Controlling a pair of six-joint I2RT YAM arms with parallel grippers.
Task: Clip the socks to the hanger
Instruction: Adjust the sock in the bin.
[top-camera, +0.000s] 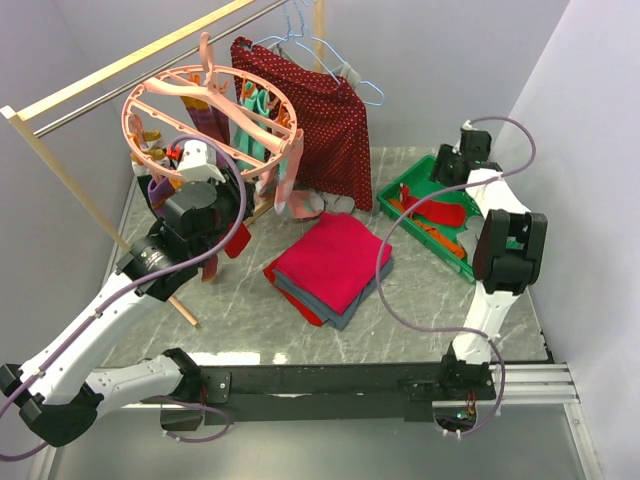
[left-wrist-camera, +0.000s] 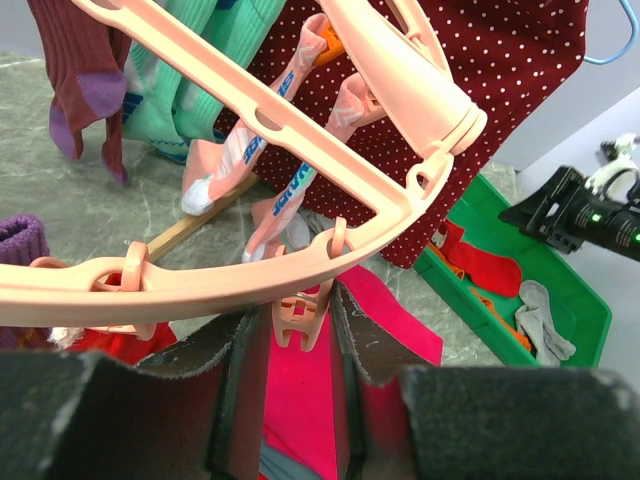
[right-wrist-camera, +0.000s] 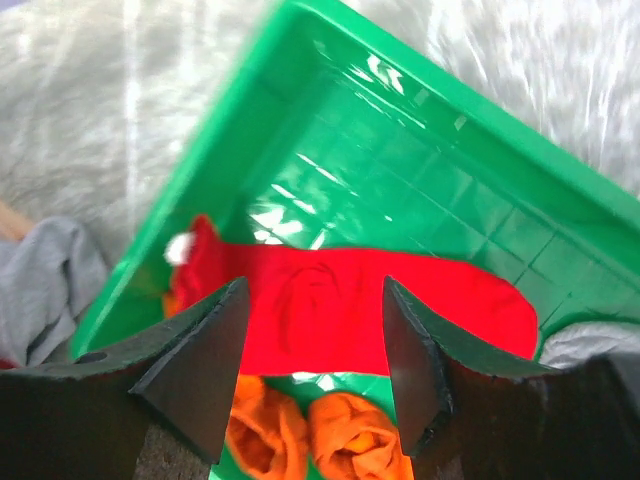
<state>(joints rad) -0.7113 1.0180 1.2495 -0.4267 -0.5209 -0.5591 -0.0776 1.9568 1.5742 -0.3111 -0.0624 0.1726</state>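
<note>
Grey marbled table (top-camera: 250, 330), pale lilac walls (top-camera: 420, 60). A wooden rail (top-camera: 130, 62) runs across the upper left, with the pink hanger (top-camera: 210, 110) beside it and socks (left-wrist-camera: 190, 90) clipped on. Left arm reaches up to the hanger's near rim, left gripper (left-wrist-camera: 297, 308) pinched on one dangling clip (left-wrist-camera: 300, 322). Right arm folded over the green bin (right-wrist-camera: 420, 190) at frame right, right gripper (right-wrist-camera: 315, 290) with jaws apart, red sock (right-wrist-camera: 350, 310) lying in the bin directly below the gap.
</note>
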